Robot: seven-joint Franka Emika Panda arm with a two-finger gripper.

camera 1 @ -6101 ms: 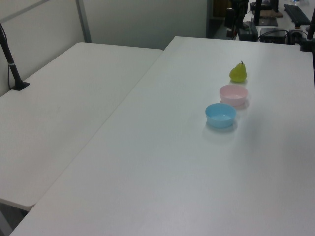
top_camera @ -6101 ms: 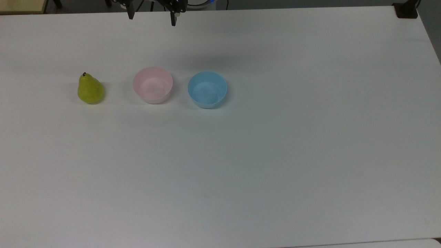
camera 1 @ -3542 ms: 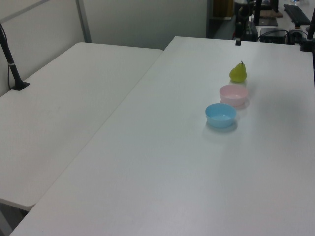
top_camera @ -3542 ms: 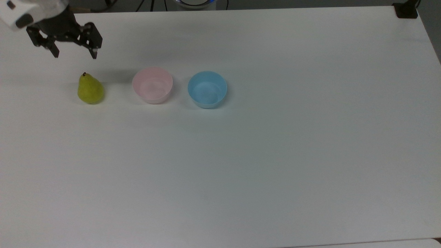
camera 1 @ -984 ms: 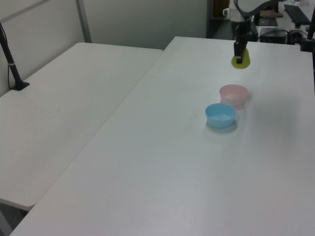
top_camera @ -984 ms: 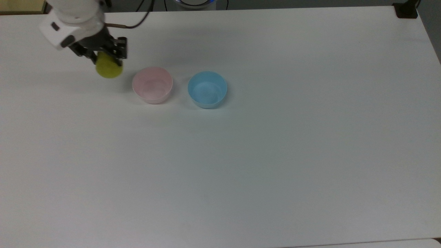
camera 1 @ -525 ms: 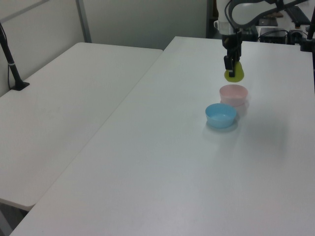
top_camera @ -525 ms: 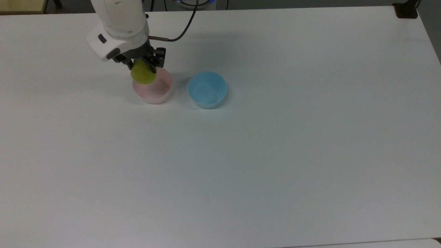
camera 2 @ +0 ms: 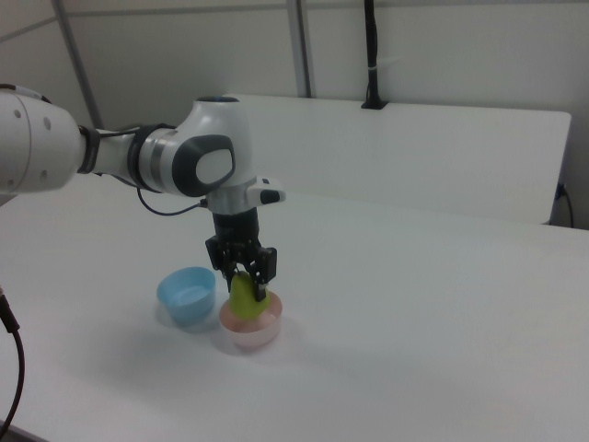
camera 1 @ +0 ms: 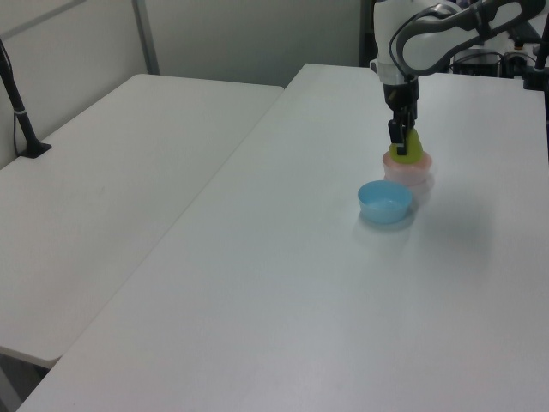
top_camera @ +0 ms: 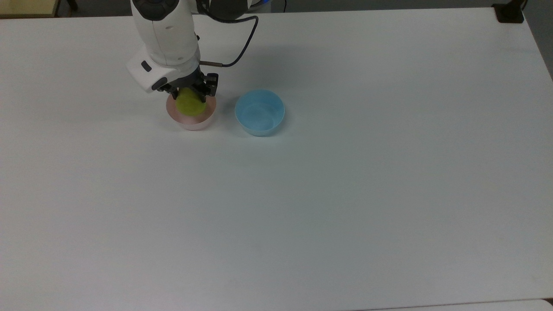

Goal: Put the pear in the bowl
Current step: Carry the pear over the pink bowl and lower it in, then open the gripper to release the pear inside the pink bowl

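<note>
The yellow-green pear (top_camera: 190, 105) (camera 1: 407, 151) (camera 2: 243, 298) hangs upright with its wide base down inside the pale pink bowl (top_camera: 191, 121) (camera 1: 409, 176) (camera 2: 250, 332). My gripper (top_camera: 192, 92) (camera 1: 401, 136) (camera 2: 245, 275) is shut on the pear's upper part, directly over the bowl. I cannot tell whether the pear's base touches the bowl's floor.
A light blue bowl (top_camera: 259, 112) (camera 1: 384, 202) (camera 2: 187, 294) stands close beside the pink one, on the top view's right. Both sit on a wide white table (top_camera: 328, 194). A second white table (camera 1: 103, 189) adjoins it, with a black post (camera 2: 370, 55) clamped to its edge.
Over the last couple of seconds my gripper carried the pear toward the top view's right, from beside the pink bowl to over it, and lowered it into the bowl.
</note>
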